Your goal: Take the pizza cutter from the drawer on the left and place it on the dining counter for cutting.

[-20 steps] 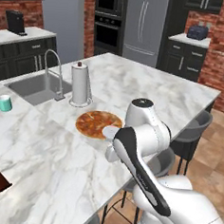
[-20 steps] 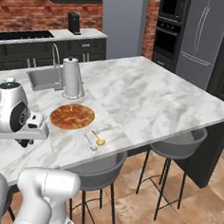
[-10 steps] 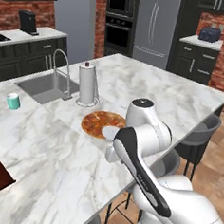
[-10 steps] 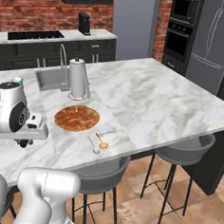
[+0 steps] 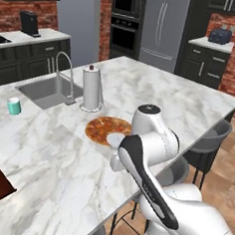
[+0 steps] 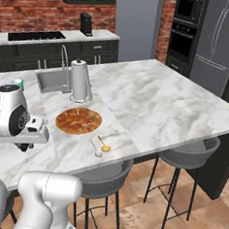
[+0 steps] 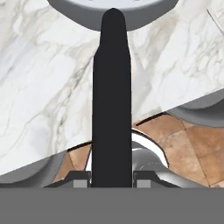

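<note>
My gripper [image 7: 111, 181] is shut on the black handle of the pizza cutter [image 7: 111, 109]. The handle runs up to the grey wheel at the top edge of the hand view. Under the tool lie the white marble dining counter [image 7: 43, 87] and its front edge, with brown floor beyond. In the left base view the cutter is hidden behind my white arm, above the dining counter [image 5: 156, 92]. The drawer is out of view.
A pizza [image 6: 78, 121] lies near the counter's front edge. Behind it stand a paper towel holder [image 6: 79, 79] and a sink [image 5: 49, 91] with a tap. A teal mug [image 5: 13, 106] stands at the left, a small spoon [image 6: 103, 145] by the edge, and grey stools [image 6: 191, 149] stand along the counter.
The whole picture has shifted in both base views, so the base has moved. The arm keeps the same pose and the same grip on the cutter.
</note>
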